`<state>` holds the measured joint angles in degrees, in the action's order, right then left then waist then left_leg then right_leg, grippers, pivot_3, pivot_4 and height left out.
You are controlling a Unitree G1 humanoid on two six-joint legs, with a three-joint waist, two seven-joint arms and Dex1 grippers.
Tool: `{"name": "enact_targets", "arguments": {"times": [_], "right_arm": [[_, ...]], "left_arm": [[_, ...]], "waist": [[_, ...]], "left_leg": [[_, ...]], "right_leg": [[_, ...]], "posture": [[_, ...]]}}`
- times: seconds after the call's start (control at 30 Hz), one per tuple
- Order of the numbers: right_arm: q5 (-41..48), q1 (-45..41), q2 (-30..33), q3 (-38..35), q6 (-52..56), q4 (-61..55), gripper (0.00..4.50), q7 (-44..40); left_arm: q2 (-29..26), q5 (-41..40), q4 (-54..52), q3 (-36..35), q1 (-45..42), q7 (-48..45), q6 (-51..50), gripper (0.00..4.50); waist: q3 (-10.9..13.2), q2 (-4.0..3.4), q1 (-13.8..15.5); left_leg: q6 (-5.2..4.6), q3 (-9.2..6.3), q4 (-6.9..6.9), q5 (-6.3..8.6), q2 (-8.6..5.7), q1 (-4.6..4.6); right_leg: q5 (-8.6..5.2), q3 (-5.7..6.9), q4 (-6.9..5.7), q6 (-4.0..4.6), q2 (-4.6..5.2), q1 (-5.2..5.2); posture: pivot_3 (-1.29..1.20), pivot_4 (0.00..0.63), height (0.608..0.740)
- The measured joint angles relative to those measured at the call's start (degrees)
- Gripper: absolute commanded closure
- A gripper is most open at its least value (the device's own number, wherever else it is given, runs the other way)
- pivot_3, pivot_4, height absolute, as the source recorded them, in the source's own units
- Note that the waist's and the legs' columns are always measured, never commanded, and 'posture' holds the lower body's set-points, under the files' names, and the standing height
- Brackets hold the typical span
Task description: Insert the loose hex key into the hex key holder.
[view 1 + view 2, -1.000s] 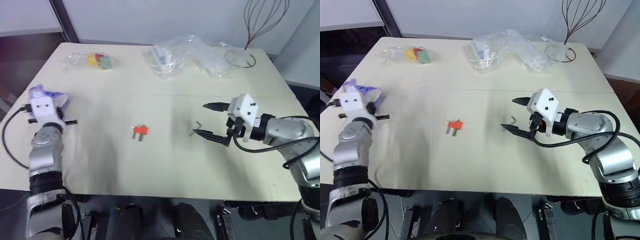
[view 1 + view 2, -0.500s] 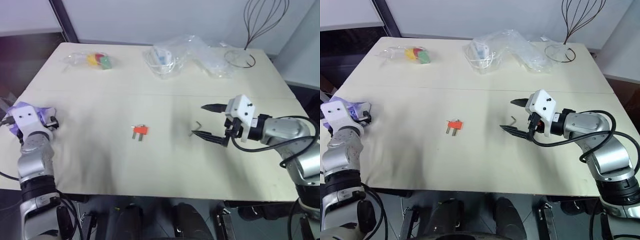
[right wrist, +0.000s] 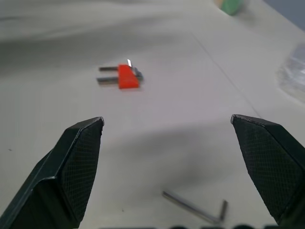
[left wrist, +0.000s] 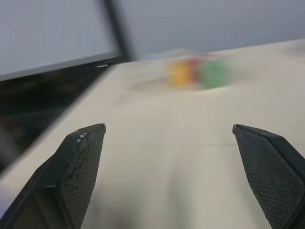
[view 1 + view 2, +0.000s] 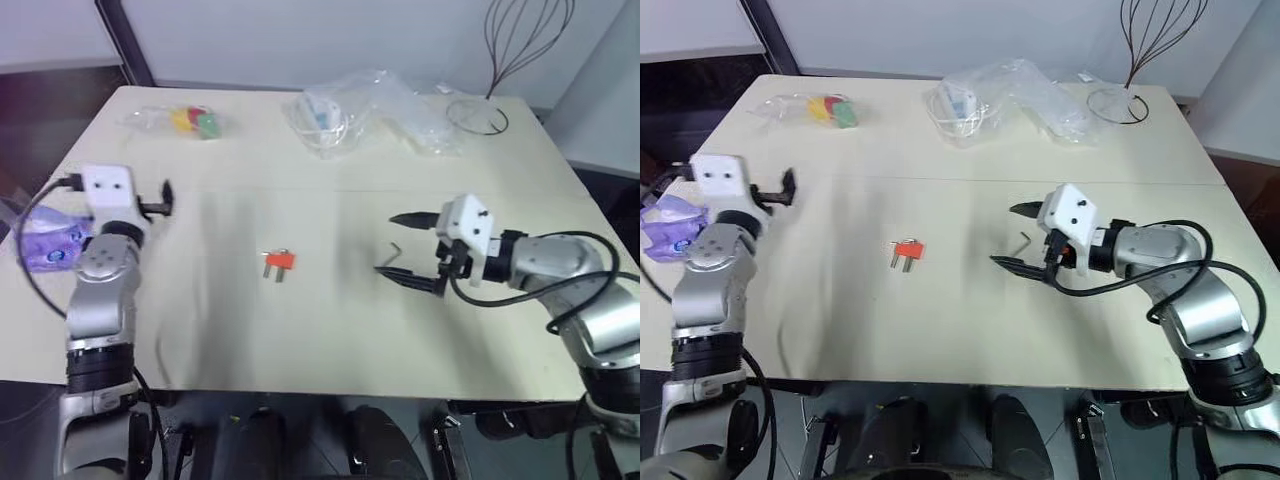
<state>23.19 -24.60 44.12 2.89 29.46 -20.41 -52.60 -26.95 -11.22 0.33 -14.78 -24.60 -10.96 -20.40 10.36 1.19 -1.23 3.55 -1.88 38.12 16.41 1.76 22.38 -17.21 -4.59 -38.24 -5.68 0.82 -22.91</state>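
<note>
The loose hex key (image 5: 394, 251) lies flat on the cream table (image 5: 300, 330), right of centre; it is a thin dark L-shaped rod (image 3: 195, 208). The orange-red hex key holder (image 5: 280, 262) lies near the table's middle with its metal prongs sticking out to the side (image 3: 125, 76). My right gripper (image 5: 386, 245) hovers open well above the key, one finger on each side of it, pointing toward the holder. At the table's left my left gripper (image 5: 160, 198) is raised, open and empty, pointing toward the far side (image 4: 167, 127).
A purple-and-white crinkled pouch (image 5: 48, 242) lies at the left edge beside my left arm. At the back are a clear bag of yellow, red and green pieces (image 5: 192, 120), crumpled clear plastic bags (image 5: 370, 105) and a wire stand (image 5: 500, 70).
My left gripper has opened and swung up and to the right, leaving the purple pouch on the table at the left edge. My right gripper has edged slightly closer over the hex key.
</note>
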Motion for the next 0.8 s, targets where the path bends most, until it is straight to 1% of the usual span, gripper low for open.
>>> {"name": "enact_targets", "arguments": {"times": [0.1, 0.13, 0.17, 0.27, 0.37, 0.43, 0.57, 0.67, 0.8], "right_arm": [[-0.57, -3.93, -3.07, 2.22, 0.00, 2.97, 0.00, -0.05], [-0.82, -4.89, -4.01, 3.09, -0.15, 4.10, 0.00, -0.16], [-1.31, -5.73, -5.26, 3.79, -0.46, 5.50, 0.00, -0.18], [-4.02, -9.39, -11.90, 7.96, -3.23, 12.98, 0.00, -0.05], [-7.81, -11.32, -16.30, 12.32, -6.80, 20.02, 0.00, 0.15], [-10.15, -12.52, -18.14, 13.74, -9.20, 23.82, 0.00, 0.50], [-13.03, -14.11, -22.08, 15.22, -13.33, 29.89, 0.00, 0.52], [-16.04, -14.85, -25.18, 17.34, -16.85, 34.88, 0.00, 0.73], [-20.15, -15.51, -27.82, 18.95, -22.53, 41.85, 0.00, 2.24]], "left_arm": [[-0.36, -4.26, -1.99, 2.16, 0.25, -8.65, -0.36, 0.03], [-1.54, -5.43, -2.24, 2.30, 0.61, -11.31, -0.75, 0.03], [-3.19, -6.62, -2.53, 2.35, 1.06, -13.97, -1.69, 0.03], [-11.47, -13.31, -4.32, 2.59, 4.56, -27.05, -7.95, 0.03], [-15.55, -15.75, -5.66, 3.45, 6.88, -35.02, -10.16, 0.03], [-17.60, -15.70, -5.66, 3.91, 7.87, -37.82, -10.25, 0.03], [-19.12, -15.78, -5.80, 4.16, 8.58, -41.43, -10.39, 0.03], [-19.41, -15.75, -6.69, 4.24, 9.17, -42.16, -10.49, 0.03], [-19.77, -15.64, -7.65, 4.15, 10.14, -42.21, -10.55, 0.03]], "waist": [[0.00, 0.00, 0.02], [0.00, 0.00, -0.05], [0.00, 0.00, -0.14], [0.02, -0.02, -1.28], [0.03, -0.05, -1.27], [0.04, -0.06, -1.14], [0.04, -0.06, -1.26], [0.04, -0.06, -1.35], [0.04, -0.06, -1.38]], "left_leg": [[0.00, -0.03, -0.03, 0.00, 0.03, 0.00], [0.00, -0.03, -0.06, 0.00, 0.03, 0.01], [0.00, -0.01, -0.06, 0.00, 0.05, 0.01], [0.00, 0.02, -0.12, 0.00, 0.05, 0.02], [0.00, 0.01, -0.10, 0.00, 0.04, 0.05], [0.00, 0.01, -0.09, 0.00, 0.02, 0.07], [0.00, 0.02, -0.08, 0.00, 0.03, 0.08], [0.00, 0.02, -0.10, 0.00, 0.04, 0.08], [0.00, 0.03, -0.11, 0.00, 0.04, 0.08]], "right_leg": [[0.00, 0.01, -0.01, 0.01, -0.05, -0.04], [0.00, 0.01, -0.01, 0.01, -0.06, -0.06], [0.00, 0.00, 0.00, 0.02, -0.08, -0.09], [0.00, -0.01, -0.07, 0.03, -0.08, -0.16], [-0.01, 0.00, -0.07, 0.03, -0.05, -0.18], [-0.01, 0.00, -0.05, 0.03, -0.02, -0.18], [-0.01, 0.00, -0.05, 0.03, -0.03, -0.19], [-0.01, 0.00, -0.08, 0.03, -0.04, -0.24], [-0.01, 0.00, -0.09, 0.03, -0.03, -0.25]], "posture": [[0.00, 0.150, 0.740], [0.00, 0.150, 0.740], [0.00, 0.150, 0.740], [0.00, 0.150, 0.740], [0.00, 0.150, 0.740], [0.00, 0.150, 0.740], [0.00, 0.150, 0.740], [0.00, 0.150, 0.740], [0.00, 0.150, 0.740]]}}
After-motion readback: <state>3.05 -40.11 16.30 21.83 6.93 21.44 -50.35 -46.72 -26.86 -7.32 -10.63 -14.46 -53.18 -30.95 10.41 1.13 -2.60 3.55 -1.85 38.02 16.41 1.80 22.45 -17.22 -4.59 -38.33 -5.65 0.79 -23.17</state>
